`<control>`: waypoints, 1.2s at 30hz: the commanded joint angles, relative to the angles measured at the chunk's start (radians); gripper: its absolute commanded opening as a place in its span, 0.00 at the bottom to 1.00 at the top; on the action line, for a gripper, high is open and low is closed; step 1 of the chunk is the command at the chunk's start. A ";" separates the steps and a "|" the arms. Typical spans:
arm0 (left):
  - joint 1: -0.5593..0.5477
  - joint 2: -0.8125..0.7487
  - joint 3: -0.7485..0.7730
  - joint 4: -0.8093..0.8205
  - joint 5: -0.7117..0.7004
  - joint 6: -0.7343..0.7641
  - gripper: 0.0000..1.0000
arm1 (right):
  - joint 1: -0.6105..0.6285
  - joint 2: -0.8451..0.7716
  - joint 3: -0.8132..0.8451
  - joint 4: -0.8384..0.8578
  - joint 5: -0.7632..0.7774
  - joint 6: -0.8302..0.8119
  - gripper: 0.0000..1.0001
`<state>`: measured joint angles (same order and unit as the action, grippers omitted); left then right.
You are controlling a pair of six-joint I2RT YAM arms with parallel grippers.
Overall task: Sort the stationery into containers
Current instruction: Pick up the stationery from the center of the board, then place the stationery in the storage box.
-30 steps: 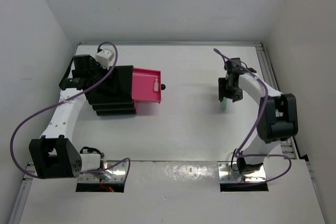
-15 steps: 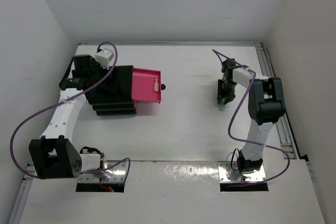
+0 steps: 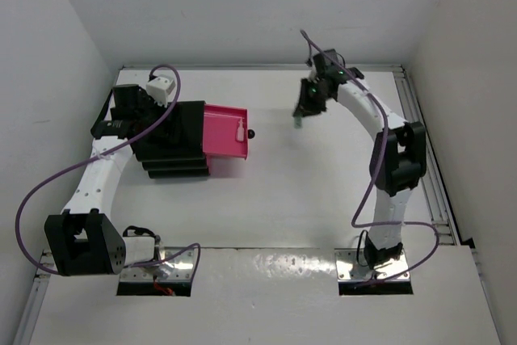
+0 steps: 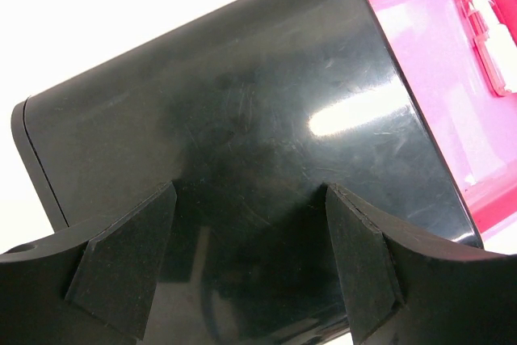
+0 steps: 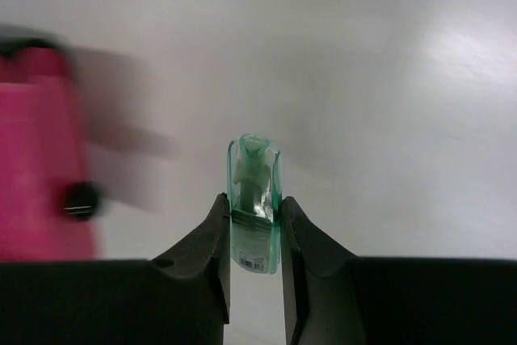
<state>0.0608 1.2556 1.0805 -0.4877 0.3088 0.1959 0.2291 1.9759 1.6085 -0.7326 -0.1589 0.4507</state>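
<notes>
Swung up and leftward from the right-middle of the table, the right gripper now hangs over the far part of the surface, nearer the drawer than it was a second ago, with its arm stretched out long. Its jaws are nearly closed, pinching the mint green pen between them; the pen stands on end in the wrist view, its clear capped tip poking out beyond the fingertips. To the left in that view, the drawer and its knob show only as a motion-blurred pink and black smear, well apart from the pen. On the left side nothing has shifted: the black stepped unit sits where it did, its top pink drawer pulled out to the right, with the round knob on the front. A small pale pink piece lies inside the drawer near its front end. The left gripper sits at the back of the unit, jaws spread wide with nothing between them, both pads over the glossy black top; whether they press on it I cannot tell. The other drawers below look shut from above.
</notes>
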 commanded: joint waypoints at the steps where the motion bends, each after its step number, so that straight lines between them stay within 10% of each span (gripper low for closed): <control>1: 0.014 0.027 -0.034 -0.091 -0.019 -0.012 0.81 | 0.130 -0.045 0.198 0.050 -0.148 0.124 0.00; 16: 0.010 0.036 -0.060 -0.048 0.012 -0.033 0.81 | 0.394 0.207 0.479 0.160 -0.258 0.232 0.03; 27: 0.010 0.045 -0.062 -0.043 0.006 -0.023 0.81 | 0.426 0.216 0.495 0.171 -0.271 0.238 0.64; 36: 0.008 0.030 -0.077 -0.052 -0.005 -0.007 0.80 | 0.322 -0.024 0.332 0.179 -0.162 0.235 0.48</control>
<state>0.0608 1.2629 1.0595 -0.4244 0.3187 0.1795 0.6197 2.1139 1.9923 -0.5926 -0.3870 0.6861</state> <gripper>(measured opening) 0.804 0.501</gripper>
